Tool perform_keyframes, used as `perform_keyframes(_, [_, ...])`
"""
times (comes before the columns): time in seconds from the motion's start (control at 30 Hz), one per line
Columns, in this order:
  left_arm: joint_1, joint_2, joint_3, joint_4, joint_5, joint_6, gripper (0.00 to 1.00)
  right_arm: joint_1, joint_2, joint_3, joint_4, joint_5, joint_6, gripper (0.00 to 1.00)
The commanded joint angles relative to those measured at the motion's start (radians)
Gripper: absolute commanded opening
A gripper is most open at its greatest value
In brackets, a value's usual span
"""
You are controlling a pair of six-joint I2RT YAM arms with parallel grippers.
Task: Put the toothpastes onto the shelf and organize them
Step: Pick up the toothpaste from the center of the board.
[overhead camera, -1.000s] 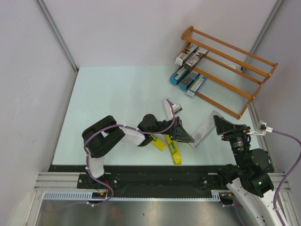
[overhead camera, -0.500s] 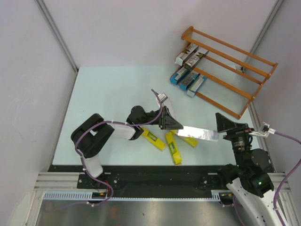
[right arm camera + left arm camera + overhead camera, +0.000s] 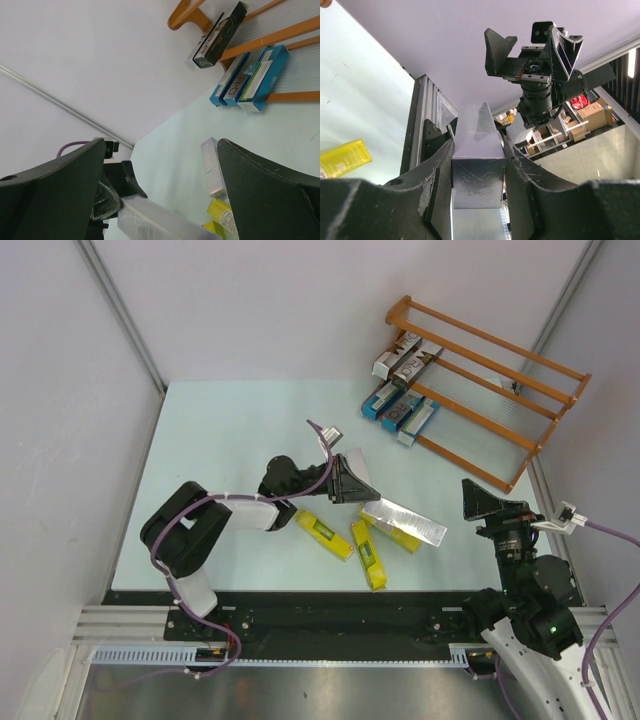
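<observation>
Over the pale green desk [image 3: 230,440], the left gripper [image 3: 355,490] is clamped on one end of a silver-grey carton [image 3: 405,522]. The carton's free end points toward the wide-spread right gripper [image 3: 483,502], not touching it. It is probably light, stiff, smooth cardboard, so grip the narrow sides gently. The shelf [image 3: 500,348] stands at the far right corner.

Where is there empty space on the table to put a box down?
The far left of the table, beyond the left arm, is bare. The shelf rails right of the blue cartons are free too. Crowded: the front middle, with three yellow cartons, the left gripper and its silver carton.
</observation>
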Motion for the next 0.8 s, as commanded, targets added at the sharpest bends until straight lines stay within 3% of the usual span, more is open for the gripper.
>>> perform_keyframes(0.0, [0.019, -0.056, 0.003, 0.047, -0.024, 0.007, 0.00, -0.003, -0.008, 0.038, 0.005, 0.023, -0.017, 1.00])
perform_keyframes(0.2, [0.042, -0.070, 0.061, 0.076, -0.039, -0.043, 0.00, -0.002, 0.022, 0.037, 0.054, -0.058, -0.023, 1.00])
perform_keyframes(0.77, [0.117, -0.198, 0.201, -0.139, -0.014, 0.018, 0.00, -0.003, 0.228, 0.031, 0.272, -0.339, -0.011, 0.99])
